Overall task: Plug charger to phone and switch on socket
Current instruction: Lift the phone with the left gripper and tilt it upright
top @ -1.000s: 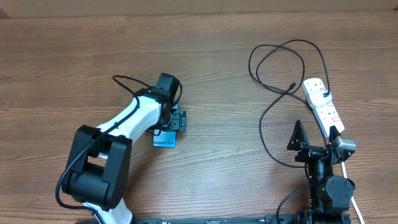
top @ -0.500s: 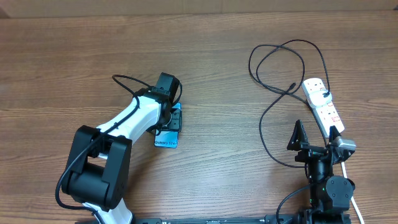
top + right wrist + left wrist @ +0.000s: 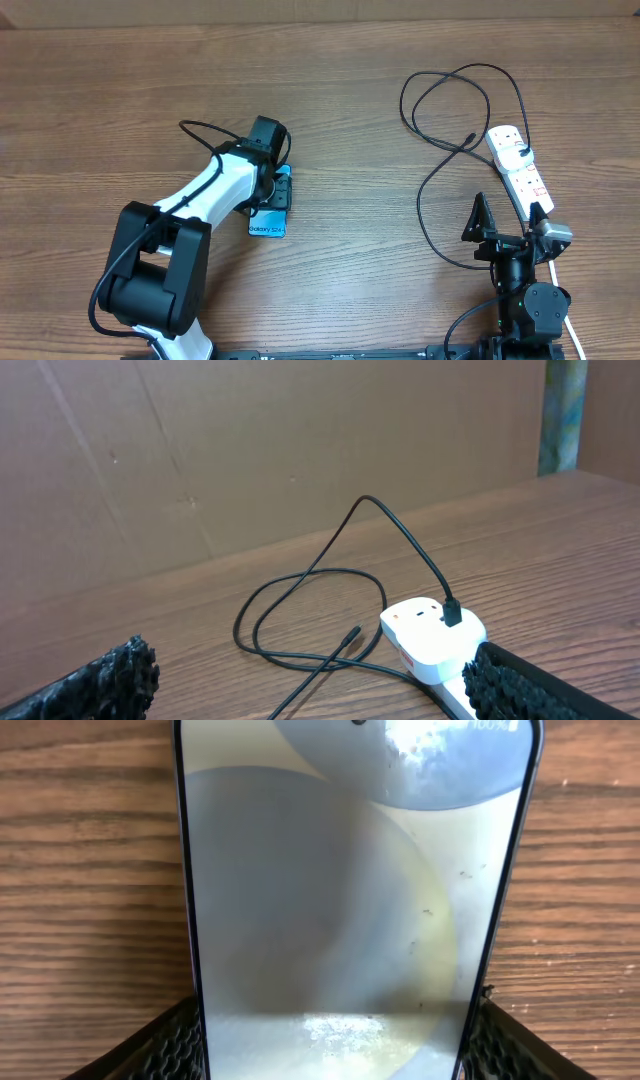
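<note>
From overhead, the left gripper [image 3: 281, 192] sat over the upper end of the phone [image 3: 267, 228], which lay face up on the table [image 3: 100, 90], left of centre. Far to the right, the socket [image 3: 520, 168] lay with the charger [image 3: 440, 170] looping beside it. Its connector tip [image 3: 470, 138] was loose and well apart from the phone. The right gripper [image 3: 508, 222] hung near the socket, holding nothing.

The left wrist camera showed the phone [image 3: 350, 900] between the fingers [image 3: 172, 1045], both pads pressed on its long edges: a grip on the phone, though it seemed flat on the wood.

The right wrist camera showed wide-spread, empty fingers [image 3: 100, 680]. The charger's adapter [image 3: 430, 628] looked seated in the socket [image 3: 452, 690]. Probably nothing but that was done; joining tip to phone and switching on remained.
</note>
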